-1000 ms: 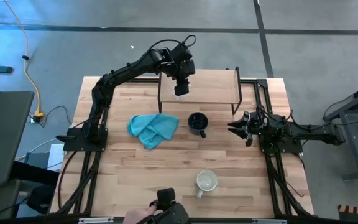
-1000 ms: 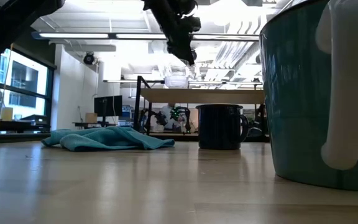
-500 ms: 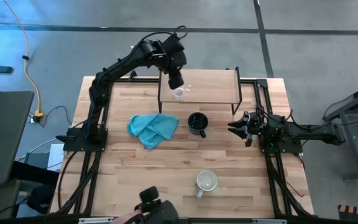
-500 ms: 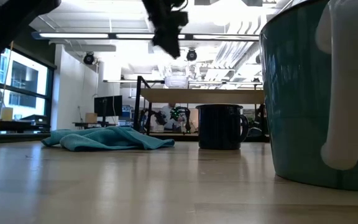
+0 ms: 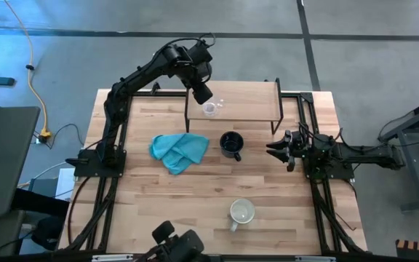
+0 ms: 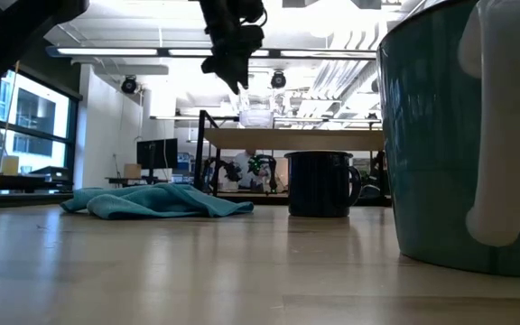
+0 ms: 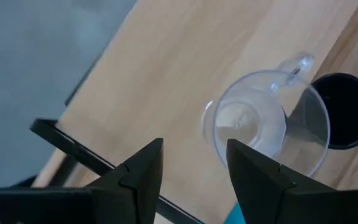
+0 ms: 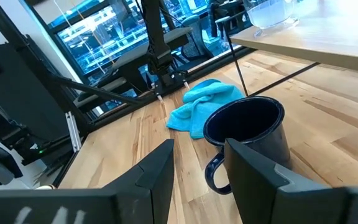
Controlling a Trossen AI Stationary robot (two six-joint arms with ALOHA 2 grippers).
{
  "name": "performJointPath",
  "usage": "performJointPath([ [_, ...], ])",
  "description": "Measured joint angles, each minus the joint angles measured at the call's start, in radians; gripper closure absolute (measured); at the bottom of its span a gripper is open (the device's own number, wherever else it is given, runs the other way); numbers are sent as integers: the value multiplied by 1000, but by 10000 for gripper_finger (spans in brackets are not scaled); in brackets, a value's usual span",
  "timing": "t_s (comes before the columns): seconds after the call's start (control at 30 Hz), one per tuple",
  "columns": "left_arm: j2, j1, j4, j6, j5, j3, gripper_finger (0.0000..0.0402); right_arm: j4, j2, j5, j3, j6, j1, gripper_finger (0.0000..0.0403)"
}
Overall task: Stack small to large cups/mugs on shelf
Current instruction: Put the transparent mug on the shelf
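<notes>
Change: your left gripper (image 5: 204,95) has moved sideways to the left, away from the clear glass cup (image 5: 210,109); a second ago it was over the cup.
Left claw: fingers spread, holding nothing; the wrist view shows the cup standing free beyond the fingertips (image 7: 146,163).
Glass cup: upright on the shelf (image 5: 253,98), left of its middle, near the front edge.
Task meaning: the smallest vessel appears placed; you still have two mugs to bring.
Black mug (image 5: 231,145): on the tabletop just in front of the shelf, handle toward the near side.
Pale mug (image 5: 241,212): on the tabletop near the front edge, well apart from the shelf.
Right gripper (image 5: 279,148): waiting low at the table's right, aimed at the black mug; fingers apart, empty.
Obstruction: teal cloth (image 5: 178,151) lies left of the black mug, not touching it.
Caution: the shelf's black legs (image 6: 202,149) flank any approach from the front.
Bystander item: a dark device (image 5: 182,246) at the table's front edge; keep clear.
</notes>
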Motion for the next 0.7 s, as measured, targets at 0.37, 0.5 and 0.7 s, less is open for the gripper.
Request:
performJointPath([
  [0.37,0,-1,-9,-69,47,0,236,0,0,0,0,0,0,269],
  [0.5,0,-1,-26,-94,43,0,236,0,0,0,0,8,0,269],
  [0.7,0,-1,-31,-154,47,0,236,0,0,0,0,8,0,269],
])
